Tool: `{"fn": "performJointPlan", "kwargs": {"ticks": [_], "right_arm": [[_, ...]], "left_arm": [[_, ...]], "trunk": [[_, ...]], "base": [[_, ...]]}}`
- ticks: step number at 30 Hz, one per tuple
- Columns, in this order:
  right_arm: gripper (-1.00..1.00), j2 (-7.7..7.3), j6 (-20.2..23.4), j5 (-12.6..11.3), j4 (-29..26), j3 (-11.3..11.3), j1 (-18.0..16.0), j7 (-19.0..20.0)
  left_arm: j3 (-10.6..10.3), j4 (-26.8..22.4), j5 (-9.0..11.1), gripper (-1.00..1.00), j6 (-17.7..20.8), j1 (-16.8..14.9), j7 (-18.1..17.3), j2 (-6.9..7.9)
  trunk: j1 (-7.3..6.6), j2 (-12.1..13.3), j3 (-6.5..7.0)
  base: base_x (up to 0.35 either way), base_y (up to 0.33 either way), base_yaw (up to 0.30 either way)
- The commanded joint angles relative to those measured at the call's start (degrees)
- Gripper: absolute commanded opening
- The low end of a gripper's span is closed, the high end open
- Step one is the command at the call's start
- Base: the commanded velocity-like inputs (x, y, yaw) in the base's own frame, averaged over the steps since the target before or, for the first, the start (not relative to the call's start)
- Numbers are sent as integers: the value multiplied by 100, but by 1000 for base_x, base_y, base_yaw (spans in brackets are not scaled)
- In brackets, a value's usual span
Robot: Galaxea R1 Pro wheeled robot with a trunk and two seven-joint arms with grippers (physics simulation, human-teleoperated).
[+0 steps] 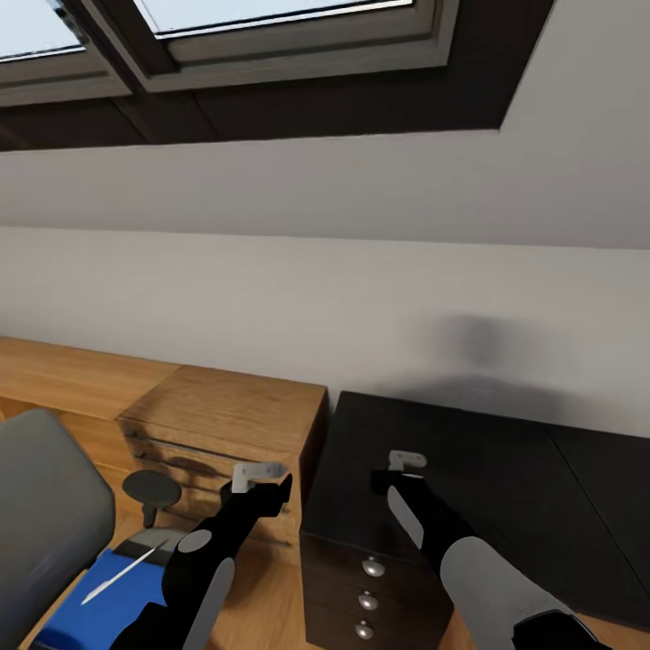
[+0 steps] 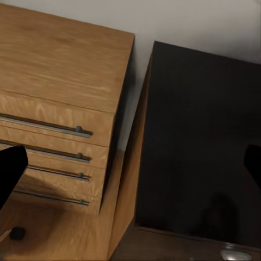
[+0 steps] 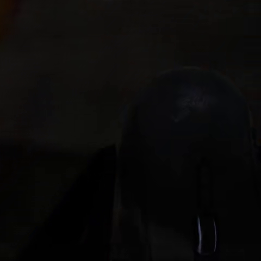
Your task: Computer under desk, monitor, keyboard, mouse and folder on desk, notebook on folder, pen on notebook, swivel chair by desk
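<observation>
light-wood cabinet, skylight windows, white wall

The desk stands against the wall, its drawer unit at the near left corner. Just left of the desk sits a wooden cabinet, a narrow gap between them. Further left of the desk, the swivel chair carries the folder on its seat, the pen lying on top
</observation>
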Motion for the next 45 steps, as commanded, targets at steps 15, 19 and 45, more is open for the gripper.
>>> {"fn": "performJointPlan", "kwargs": {"ticks": [15, 19, 45], "right_arm": [[-100, 289, 14, -267, -37, 93, -4, -56], [-100, 290, 14, -271, -31, 91, -1, -56], [-100, 248, 125, -244, 30, 58, 4, -62]], "left_arm": [[42, -21, 120, 100, 28, -5, 52, 7], [54, -26, 121, 100, 28, -5, 53, 9], [12, -92, 284, 100, 28, -5, 69, -26]], "trunk": [[3, -7, -16], [3, -7, -30], [3, -7, -85]], "base": [[20, -10, 13], [0, 0, 193], [0, 0, 139]]}}
